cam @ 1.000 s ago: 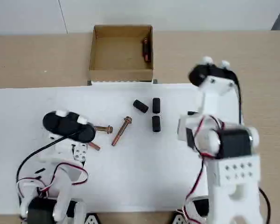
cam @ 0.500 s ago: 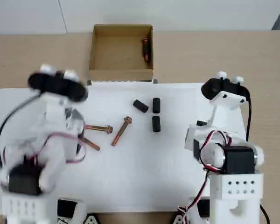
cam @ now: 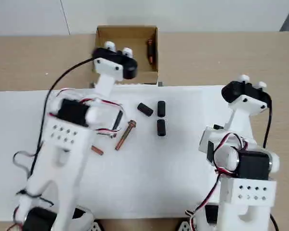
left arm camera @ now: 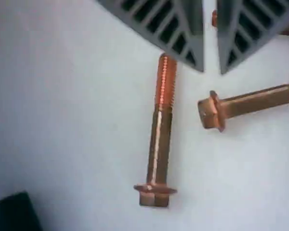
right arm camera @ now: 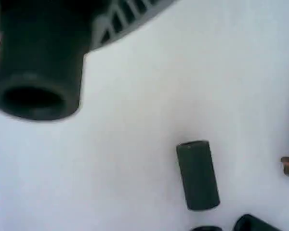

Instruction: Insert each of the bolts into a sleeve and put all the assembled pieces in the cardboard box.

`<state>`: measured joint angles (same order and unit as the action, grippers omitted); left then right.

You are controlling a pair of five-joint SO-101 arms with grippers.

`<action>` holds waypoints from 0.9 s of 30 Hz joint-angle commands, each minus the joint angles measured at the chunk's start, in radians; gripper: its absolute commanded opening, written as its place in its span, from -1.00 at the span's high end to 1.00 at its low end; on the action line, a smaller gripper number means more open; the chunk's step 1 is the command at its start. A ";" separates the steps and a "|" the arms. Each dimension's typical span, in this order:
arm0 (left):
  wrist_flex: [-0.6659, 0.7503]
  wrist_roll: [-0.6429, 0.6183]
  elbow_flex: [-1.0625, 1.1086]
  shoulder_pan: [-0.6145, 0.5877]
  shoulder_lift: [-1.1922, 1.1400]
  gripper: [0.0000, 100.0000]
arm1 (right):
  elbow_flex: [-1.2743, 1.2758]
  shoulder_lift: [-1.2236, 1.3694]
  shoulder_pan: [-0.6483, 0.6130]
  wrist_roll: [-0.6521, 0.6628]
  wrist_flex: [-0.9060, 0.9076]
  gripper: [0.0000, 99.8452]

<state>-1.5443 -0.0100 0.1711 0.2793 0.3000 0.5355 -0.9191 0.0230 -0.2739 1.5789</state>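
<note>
I count three loose bolts (cam: 125, 135) (left arm camera: 250, 103) (cam: 97, 150), four black sleeves (cam: 145, 109) (cam: 161, 108) (cam: 161, 127) (right arm camera: 36, 62), one assembled piece (cam: 151, 50), one cardboard box (cam: 144, 77) and one white sheet (cam: 159, 183).

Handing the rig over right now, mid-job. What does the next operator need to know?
Left gripper: open, empty, just above the bolts on the white sheet.
Right gripper: shut on a sleeve, held above the sheet.
Loose: three bolts, and three loose sleeves in a group beside them.
Done: one assembled piece lies in the cardboard box.
Left: no loose bolt is in a sleeve yet. Assemble them, then box them.
</note>
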 commanded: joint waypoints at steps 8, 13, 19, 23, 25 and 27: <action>0.002 0.043 -0.064 0.031 -0.296 0.90 | -0.005 -0.021 0.008 -0.011 -0.016 0.99; 0.003 0.054 -0.119 0.031 -0.384 0.83 | -0.005 -0.021 0.008 -0.011 -0.010 0.99; 0.005 0.075 -0.189 0.028 -0.483 0.77 | -0.005 -0.021 0.008 -0.011 -0.010 0.99; 0.005 0.097 -0.255 0.029 -0.554 0.77 | -0.005 -0.021 0.008 -0.011 -0.010 0.99; 0.005 0.100 -0.289 0.029 -0.594 0.77 | -0.005 -0.021 0.008 -0.011 -0.010 0.99; 0.003 0.104 -0.320 0.028 -0.632 0.77 | -0.005 -0.021 0.008 -0.011 -0.010 0.99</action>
<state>-1.5428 0.0836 -0.0821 0.3099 -0.3122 0.5355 -0.9191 0.0230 -0.2739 1.5789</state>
